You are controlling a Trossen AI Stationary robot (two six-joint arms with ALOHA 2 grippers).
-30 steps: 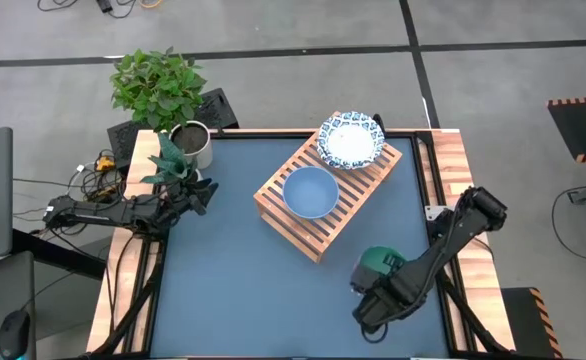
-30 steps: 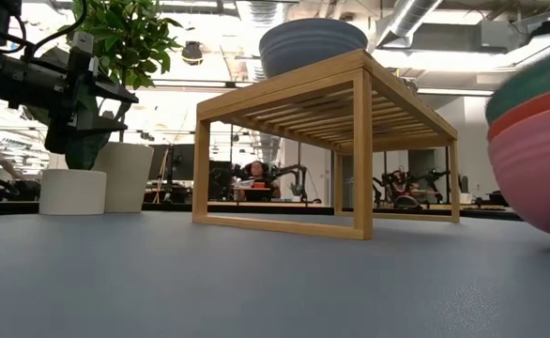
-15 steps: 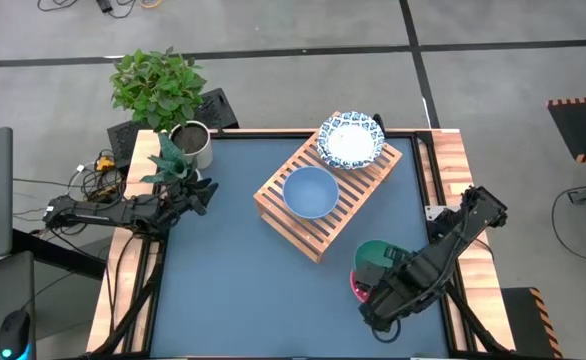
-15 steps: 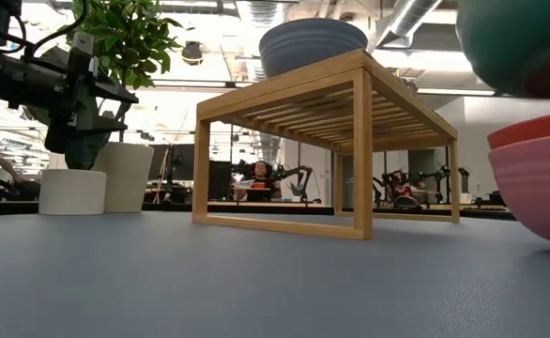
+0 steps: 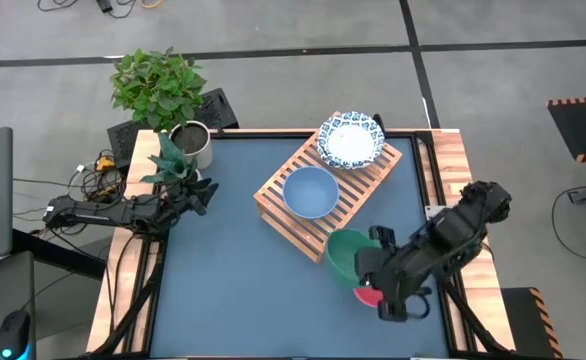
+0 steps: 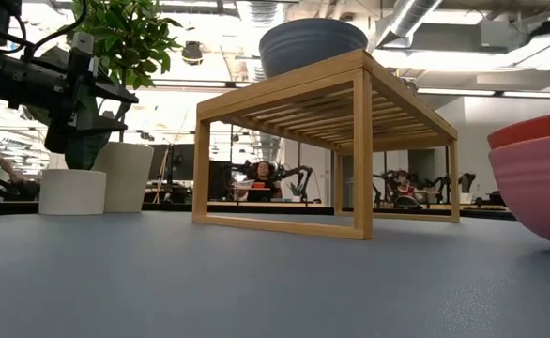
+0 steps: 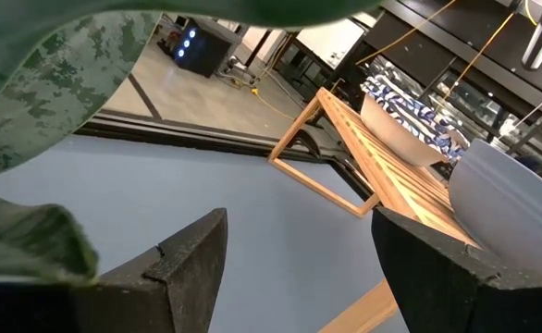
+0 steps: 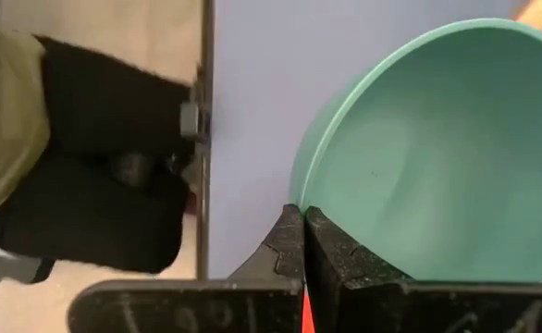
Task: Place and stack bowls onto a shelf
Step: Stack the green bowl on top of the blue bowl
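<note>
My right gripper [image 5: 371,266] is shut on a plain green bowl [image 5: 344,255], carried above the table just off the shelf's near corner. Under it, a red bowl [image 6: 530,130] sits nested in a pink bowl [image 6: 536,188] that rests on the tabletop. The wooden slatted shelf [image 5: 335,205] carries a plain blue bowl [image 5: 310,192] and a blue-and-white patterned bowl [image 5: 351,138] on its top. How many patterned bowls are stacked there, I cannot tell. My left gripper [image 5: 205,190] waits open near the table's left edge, beside the plants. My right gripper pinches the green bowl's rim [image 8: 297,196] on the side toward the table's right edge. One finger [image 8: 336,252] lies inside the bowl and the other [image 8: 276,248] outside. The bowl is lifted clear of the red and pink bowls, its opening facing up.
A potted plant [image 5: 158,85] in a white pot [image 5: 191,143] and a smaller plant [image 5: 170,165] stand at the far left corner. The wood-edged blue tabletop [image 5: 223,290] lies open between the shelf and the near edge. People and other robot arms show in the room behind.
My right gripper has lifted the green bowl off the red and pink bowls and carried it up and toward the table's left, nearer the shelf's near corner. The bowl has risen out of the low view. The red and pink bowls stayed on the table.
</note>
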